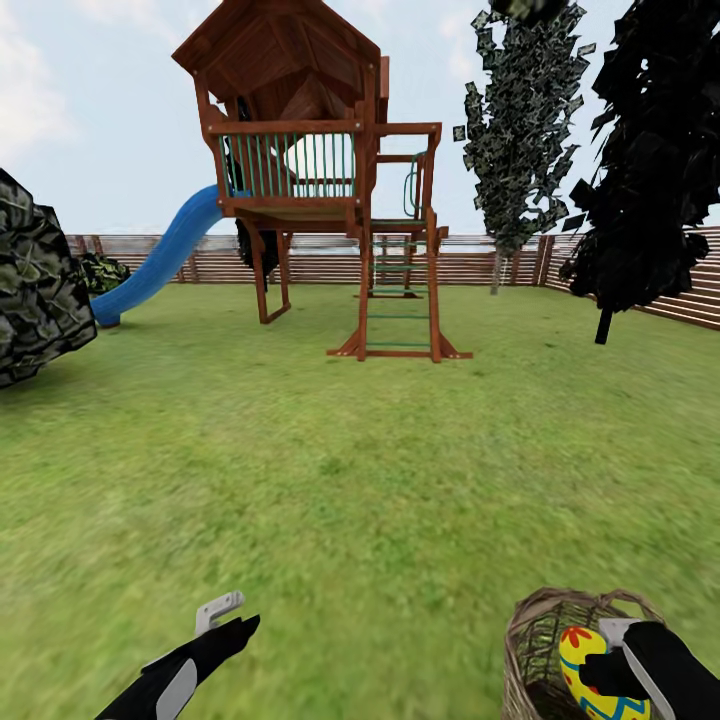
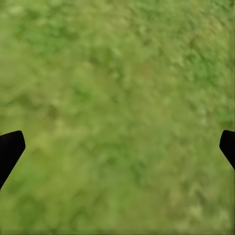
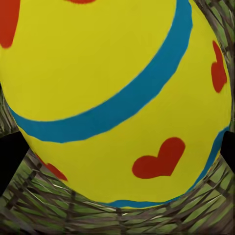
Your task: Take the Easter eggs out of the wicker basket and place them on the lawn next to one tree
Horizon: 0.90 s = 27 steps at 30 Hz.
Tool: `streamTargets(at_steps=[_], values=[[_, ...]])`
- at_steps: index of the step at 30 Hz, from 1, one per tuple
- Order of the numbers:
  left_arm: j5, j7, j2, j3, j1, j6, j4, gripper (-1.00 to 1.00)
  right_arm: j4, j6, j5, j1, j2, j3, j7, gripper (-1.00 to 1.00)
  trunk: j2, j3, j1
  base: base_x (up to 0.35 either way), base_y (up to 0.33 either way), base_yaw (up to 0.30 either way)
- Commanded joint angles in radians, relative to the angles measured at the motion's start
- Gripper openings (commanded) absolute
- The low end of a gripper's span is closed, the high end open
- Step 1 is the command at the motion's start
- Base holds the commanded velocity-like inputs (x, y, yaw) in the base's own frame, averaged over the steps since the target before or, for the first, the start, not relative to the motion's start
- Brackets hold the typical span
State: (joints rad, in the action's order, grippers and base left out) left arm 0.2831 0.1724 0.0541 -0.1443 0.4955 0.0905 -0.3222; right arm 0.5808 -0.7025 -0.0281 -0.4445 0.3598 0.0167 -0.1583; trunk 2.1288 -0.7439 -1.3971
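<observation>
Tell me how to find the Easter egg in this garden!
Start at the wooden play tower, then look down the green lawn to the woven wicker basket at the near right. Over it sits a yellow egg with blue bands and red spots, the brightest thing there.

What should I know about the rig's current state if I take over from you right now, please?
Right gripper: shut on an Easter egg, held at the mouth of the wicker basket; wicker shows behind the egg in the right wrist view.
Left gripper: jaws open, empty, over bare lawn.
Done: one egg grasped. No egg lies on the grass in view.
Left: carry this egg to a tree, set it down, then check the basket for the others; its inside is mostly hidden.
</observation>
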Motion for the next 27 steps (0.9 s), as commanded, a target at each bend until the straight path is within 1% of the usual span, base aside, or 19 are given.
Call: streamTargets(at_steps=[1,5,13,21,27], values=[[0.008,0.006,0.0,-0.007,0.001,0.009,-0.001,1.0,0.001,-0.005,-0.003,0.0,0.001,0.002,-0.001,-1.0,-0.007,0.002,0.004,0.0,0.0,0.0],[0.008,0.006,0.0,-0.007,0.0,0.009,-0.001,1.0,0.001,-0.005,-0.003,0.0,0.001,0.002,-0.001,-1.0,-0.035,0.015,0.019,-0.072,0.0,0.0],[0.008,0.006,0.0,-0.007,0.0,0.009,-0.001,1.0,0.001,-0.005,-0.003,0.0,0.001,0.0,-0.001,-1.0,-0.091,0.04,0.05,-0.314,0.0,0.0],[0.008,0.007,0.0,-0.007,0.0,0.009,-0.001,1.0,0.001,-0.005,-0.003,0.0,0.001,0.002,-0.001,-1.0,-0.147,0.065,0.081,-0.053,0.0,0.0],[0.008,0.007,0.0,-0.006,0.0,0.009,-0.001,1.0,0.001,-0.005,-0.003,0.0,0.001,0.002,-0.001,-1.0,-0.189,0.084,0.104,-0.329,0.0,0.0]])
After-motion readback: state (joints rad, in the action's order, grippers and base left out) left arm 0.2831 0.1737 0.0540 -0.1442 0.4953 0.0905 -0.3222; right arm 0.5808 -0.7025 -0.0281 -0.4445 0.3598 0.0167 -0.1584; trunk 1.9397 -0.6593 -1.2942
